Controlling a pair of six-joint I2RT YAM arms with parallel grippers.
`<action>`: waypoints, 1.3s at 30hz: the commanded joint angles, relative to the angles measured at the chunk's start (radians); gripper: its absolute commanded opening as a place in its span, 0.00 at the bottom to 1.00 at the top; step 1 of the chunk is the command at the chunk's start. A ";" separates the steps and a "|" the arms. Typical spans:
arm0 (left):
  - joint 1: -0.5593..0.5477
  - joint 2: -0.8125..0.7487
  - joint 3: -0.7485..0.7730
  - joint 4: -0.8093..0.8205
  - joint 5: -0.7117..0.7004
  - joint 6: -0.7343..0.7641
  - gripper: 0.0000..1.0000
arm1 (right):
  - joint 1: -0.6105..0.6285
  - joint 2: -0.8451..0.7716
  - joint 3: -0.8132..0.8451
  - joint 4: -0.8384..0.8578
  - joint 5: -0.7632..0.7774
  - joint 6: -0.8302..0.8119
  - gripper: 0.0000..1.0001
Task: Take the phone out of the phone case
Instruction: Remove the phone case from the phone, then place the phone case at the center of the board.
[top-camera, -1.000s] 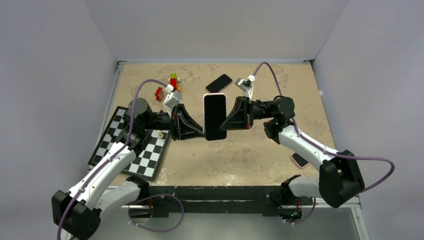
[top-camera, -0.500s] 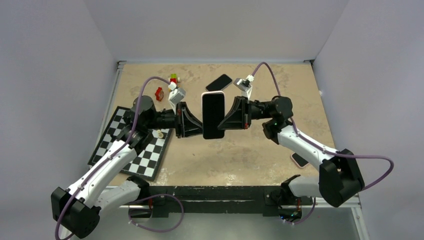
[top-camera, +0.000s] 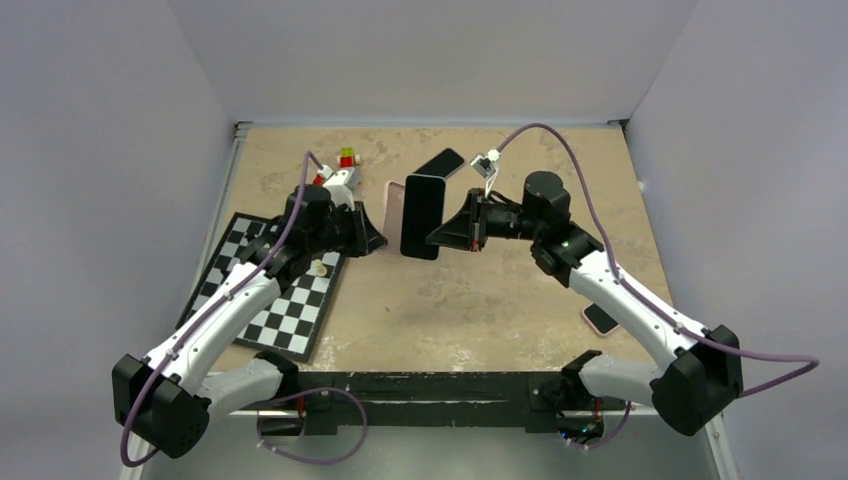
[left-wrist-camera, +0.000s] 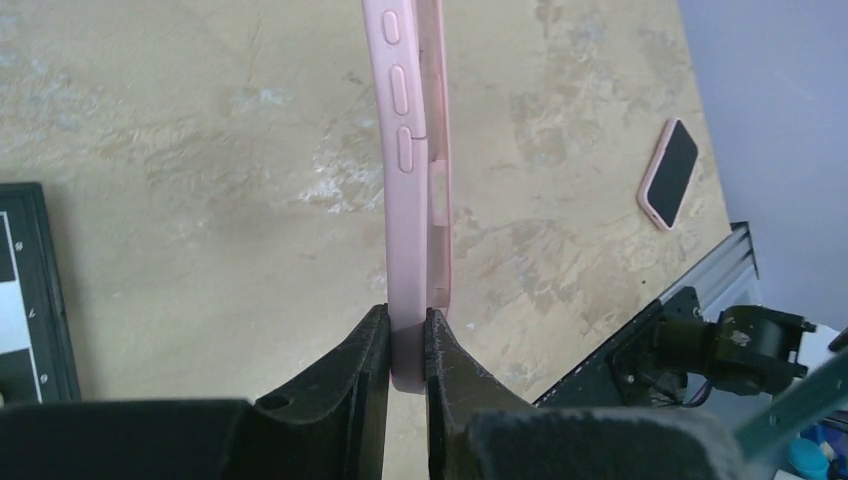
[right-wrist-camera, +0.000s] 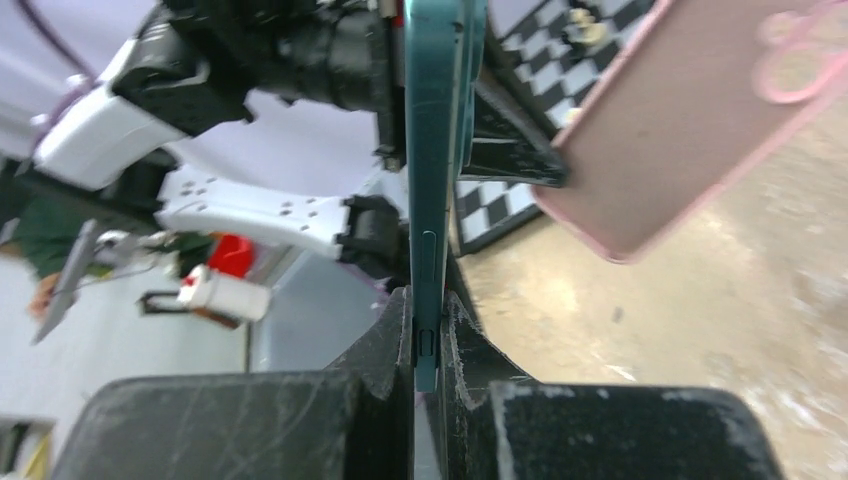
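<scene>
- I see the teal phone (top-camera: 422, 216) up above the desk (top-camera: 500, 300), its long axis crosswise to my right gripper (right-wrist-camera: 428, 342), which pinches its edge.
- The pink phone case (top-camera: 391, 205) sits just beside it on the left, pinched by my left gripper (left-wrist-camera: 407, 342).

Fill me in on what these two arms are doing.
The left fingers are clamped on the edge of the pink phone case, and the right fingers are clamped on the phone, a dark-screened one with a teal edge. Both are held up above the table, side by side but apart, so the phone is out of its case.
</scene>
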 joint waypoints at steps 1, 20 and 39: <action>0.000 -0.001 -0.011 -0.030 -0.063 -0.001 0.00 | 0.000 -0.089 0.064 -0.209 0.241 -0.172 0.00; -0.001 0.397 -0.003 0.064 -0.128 -0.245 0.00 | -0.003 -0.143 0.016 -0.249 0.361 -0.191 0.00; 0.000 0.195 0.193 -0.313 -0.442 -0.064 0.91 | -0.003 -0.082 -0.017 -0.187 0.334 -0.155 0.00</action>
